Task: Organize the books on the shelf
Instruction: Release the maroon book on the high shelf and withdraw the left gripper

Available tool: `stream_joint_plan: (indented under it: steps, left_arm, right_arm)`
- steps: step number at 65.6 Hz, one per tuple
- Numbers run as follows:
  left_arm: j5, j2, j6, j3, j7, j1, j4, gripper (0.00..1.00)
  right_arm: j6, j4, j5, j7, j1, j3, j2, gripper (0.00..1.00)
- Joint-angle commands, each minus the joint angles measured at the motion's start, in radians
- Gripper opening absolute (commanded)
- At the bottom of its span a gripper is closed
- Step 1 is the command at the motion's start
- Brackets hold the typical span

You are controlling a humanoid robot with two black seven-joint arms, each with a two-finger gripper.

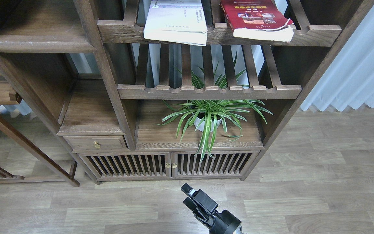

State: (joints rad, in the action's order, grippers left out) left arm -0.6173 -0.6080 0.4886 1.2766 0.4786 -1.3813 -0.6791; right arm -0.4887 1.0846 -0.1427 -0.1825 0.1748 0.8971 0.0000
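Observation:
A white book (176,22) lies flat on the top slatted rack, its front end hanging over the notched rail. A bright red book with a yellow band and photos (255,18) lies flat to its right on the same rack, also overhanging. The maroon book is out of view. The solid dark-brown plank shelf (41,44) with a rounded front edge is at the upper left and bare. One black arm comes up from the bottom edge, which I take to be my right; its gripper (192,195) is low over the floor, far below the books, and holds nothing visible. My left gripper is out of view.
A second slatted rack (209,91) sits below the books. A potted spider plant (210,117) stands on the board beneath it, above two slatted cabinet doors (170,165). A small drawer (96,142) is at lower left. White curtains (359,74) hang on the right over wood flooring.

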Motion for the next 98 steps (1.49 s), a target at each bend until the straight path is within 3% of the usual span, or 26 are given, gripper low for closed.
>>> stream_joint_plan:
  steps: [1,35,58,72,87,98]
  left_arm:
    - [0.001,0.004,0.000,-0.031,0.000,-0.016,0.018,0.11]
    - [0.002,0.073,0.000,-0.069,0.000,-0.027,0.088,0.09]
    - [0.013,0.106,0.000,-0.151,-0.002,-0.079,0.216,0.11]
    - [0.016,0.106,0.000,-0.169,-0.002,-0.068,0.223,0.18]
    - [0.021,0.106,0.000,-0.172,-0.011,-0.056,0.219,0.37]
    - [0.048,0.105,0.000,-0.171,-0.015,-0.036,0.211,0.44]
  right_arm:
    - [0.000,0.000,0.002,0.000,0.000,-0.003,0.000,1.00]
    - [0.000,0.000,0.002,0.000,0.000,-0.006,0.000,1.00]
    - [0.000,0.001,0.000,0.002,-0.001,-0.001,0.000,1.00]
    - [0.000,0.005,0.000,0.002,-0.001,0.002,0.000,1.00]
    - [0.000,0.006,0.000,0.002,-0.001,0.002,0.000,1.00]
    - [0.000,0.006,0.000,0.002,-0.001,0.002,0.000,1.00]
